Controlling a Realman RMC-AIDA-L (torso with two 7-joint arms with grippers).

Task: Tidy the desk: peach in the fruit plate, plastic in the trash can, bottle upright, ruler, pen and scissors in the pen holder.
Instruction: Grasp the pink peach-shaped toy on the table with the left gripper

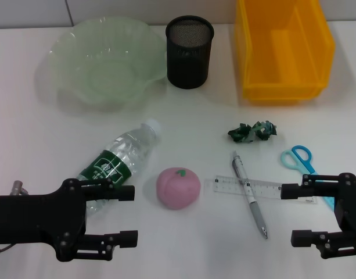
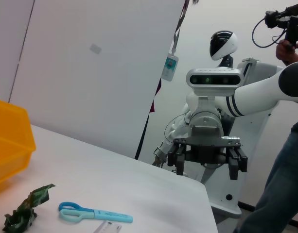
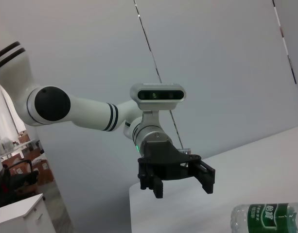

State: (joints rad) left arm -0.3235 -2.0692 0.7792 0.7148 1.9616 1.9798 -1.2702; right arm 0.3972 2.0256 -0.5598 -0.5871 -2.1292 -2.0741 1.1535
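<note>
A pink peach (image 1: 178,187) lies at the table's middle front. A clear bottle with a green label (image 1: 121,161) lies on its side to its left. A clear ruler (image 1: 256,188) and a grey pen (image 1: 249,195) lie crossed to the right. Crumpled green plastic (image 1: 252,131) lies behind the pen, and blue scissors (image 1: 299,160) lie further right. The green fruit plate (image 1: 105,61), black mesh pen holder (image 1: 190,51) and yellow bin (image 1: 284,49) stand at the back. My left gripper (image 1: 130,215) is open by the bottle's base. My right gripper (image 1: 294,214) is open over the scissors' blades.
The left wrist view shows the right gripper (image 2: 205,165) beyond the table edge, the scissors (image 2: 93,212), the plastic (image 2: 25,208) and the yellow bin (image 2: 10,141). The right wrist view shows the left gripper (image 3: 180,182) and the bottle (image 3: 268,218). A person stands behind.
</note>
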